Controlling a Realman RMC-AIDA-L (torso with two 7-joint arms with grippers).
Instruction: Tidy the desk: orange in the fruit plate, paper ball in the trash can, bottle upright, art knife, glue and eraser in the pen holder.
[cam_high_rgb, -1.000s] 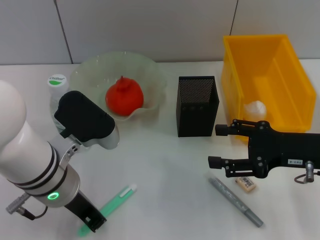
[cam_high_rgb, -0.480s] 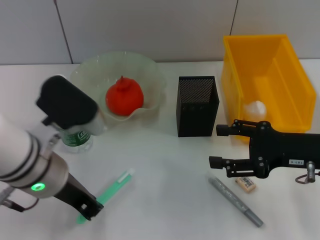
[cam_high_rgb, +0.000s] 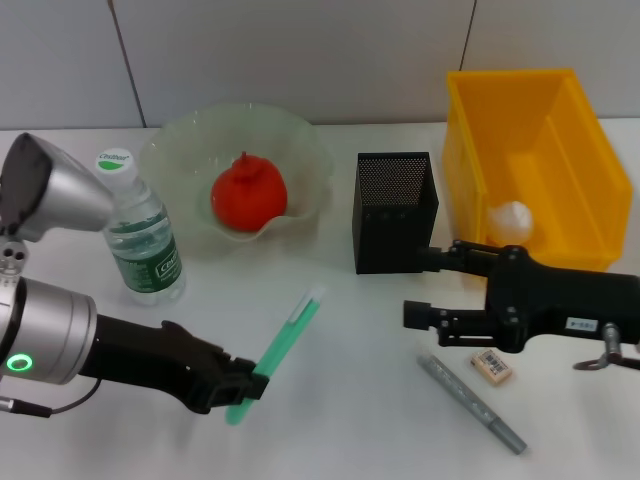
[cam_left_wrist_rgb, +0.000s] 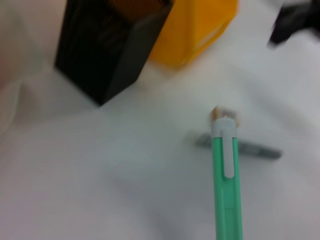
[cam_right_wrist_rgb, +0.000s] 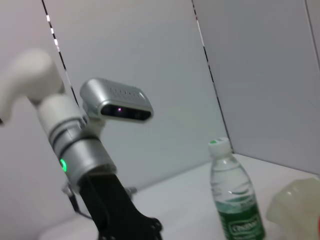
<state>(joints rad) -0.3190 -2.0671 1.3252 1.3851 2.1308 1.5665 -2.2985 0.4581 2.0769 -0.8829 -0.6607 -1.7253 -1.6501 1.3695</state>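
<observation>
My left gripper (cam_high_rgb: 238, 388) is shut on the green art knife (cam_high_rgb: 282, 350), which it holds tilted above the table in front of the fruit plate. The knife (cam_left_wrist_rgb: 227, 190) also shows in the left wrist view. The orange (cam_high_rgb: 248, 195) lies in the glass fruit plate (cam_high_rgb: 305, 140). The bottle (cam_high_rgb: 140, 235) stands upright to the plate's left. The black pen holder (cam_high_rgb: 395, 210) stands at the centre. My right gripper (cam_high_rgb: 428, 287) is open, high beside the pen holder. The eraser (cam_high_rgb: 492, 365) and the grey glue (cam_high_rgb: 470, 402) lie just in front of it. The paper ball (cam_high_rgb: 510, 215) sits in the yellow trash can (cam_high_rgb: 580, 120).
In the left wrist view the pen holder (cam_left_wrist_rgb: 110, 50) and the trash can (cam_left_wrist_rgb: 195, 25) stand beyond the knife, with the glue (cam_left_wrist_rgb: 255, 148) on the table behind its tip. The right wrist view shows the bottle (cam_right_wrist_rgb: 232, 200) and my left arm (cam_right_wrist_rgb: 90, 150).
My left arm swung toward the centre and lifted the art knife off the table; the bottle is uncovered. My right gripper edged slightly toward the pen holder.
</observation>
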